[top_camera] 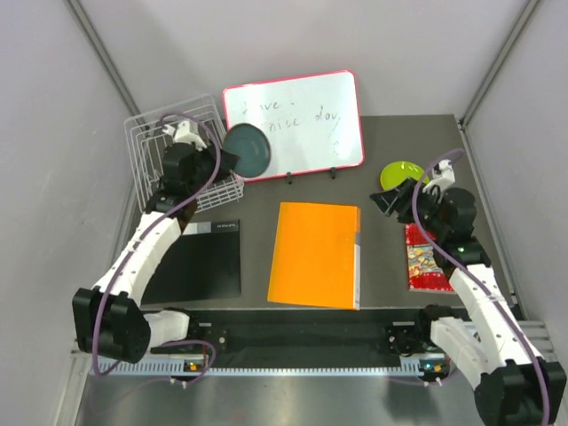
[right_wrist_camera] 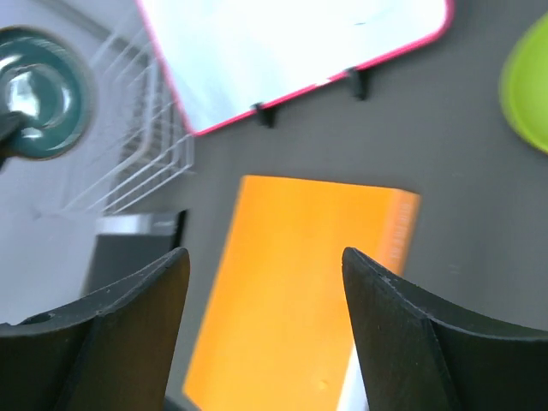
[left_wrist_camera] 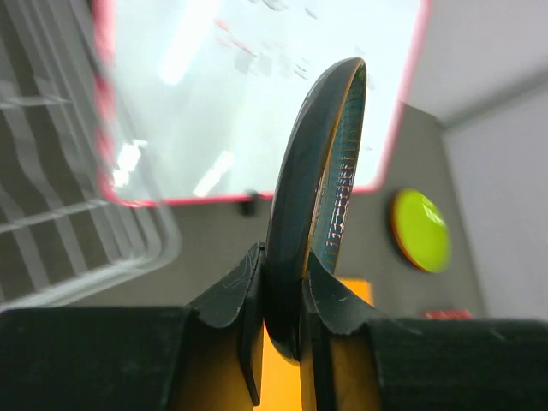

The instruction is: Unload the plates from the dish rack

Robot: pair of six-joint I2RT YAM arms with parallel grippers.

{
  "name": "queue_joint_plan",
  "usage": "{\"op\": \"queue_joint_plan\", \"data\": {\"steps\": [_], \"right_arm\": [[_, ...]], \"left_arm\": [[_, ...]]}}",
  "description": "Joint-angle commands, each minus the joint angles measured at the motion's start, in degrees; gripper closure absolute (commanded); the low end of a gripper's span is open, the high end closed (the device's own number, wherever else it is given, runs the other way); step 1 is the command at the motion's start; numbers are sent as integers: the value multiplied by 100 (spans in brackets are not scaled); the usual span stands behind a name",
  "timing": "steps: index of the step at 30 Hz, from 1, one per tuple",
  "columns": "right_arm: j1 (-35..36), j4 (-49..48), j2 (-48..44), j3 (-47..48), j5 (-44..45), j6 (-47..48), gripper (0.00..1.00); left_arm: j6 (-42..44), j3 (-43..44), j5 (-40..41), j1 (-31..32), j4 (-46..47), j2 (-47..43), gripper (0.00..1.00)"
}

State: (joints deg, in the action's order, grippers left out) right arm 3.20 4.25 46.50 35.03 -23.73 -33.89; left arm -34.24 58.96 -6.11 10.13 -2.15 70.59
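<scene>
We find the dish rack (top_camera: 173, 142) at the table's (top_camera: 390, 142) far left corner, with the whiteboard (top_camera: 297, 120) just right of it along the far edge. Between them, one plate (top_camera: 250, 149) sits in the left gripper (top_camera: 232, 161). A second plate (top_camera: 401, 173) lies toward the far right corner, the booklet (top_camera: 426, 262) before it. The folder (top_camera: 315, 253) lies mid-table, the notebook (top_camera: 200, 262) left of it.

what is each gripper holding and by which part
The left gripper pinches the teal plate by its rim; the right gripper is open and holds nothing.
</scene>
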Motion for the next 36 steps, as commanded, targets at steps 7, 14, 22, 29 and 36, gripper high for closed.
{"op": "queue_joint_plan", "data": {"steps": [7,14,22,29,36], "right_arm": [[1629,-1778,631,268,465,-953,28],[2035,-2498,1378,400,448,-1084,27],[2044,-3026,1897,505,141,-1181,32],[2009,-3572,2074,216,-229,-1366,100],[1623,-2405,1249,162,596,-893,100]], "left_arm": [[-1427,-438,-1815,1139,1849,218,100],[-1498,-499,-1824,1895,2122,438,100],[-1655,-552,-2069,2353,2561,824,100],[-1814,-614,-2509,2380,3256,1124,100],[-1543,-579,-2457,2380,3012,1265,58]]}}
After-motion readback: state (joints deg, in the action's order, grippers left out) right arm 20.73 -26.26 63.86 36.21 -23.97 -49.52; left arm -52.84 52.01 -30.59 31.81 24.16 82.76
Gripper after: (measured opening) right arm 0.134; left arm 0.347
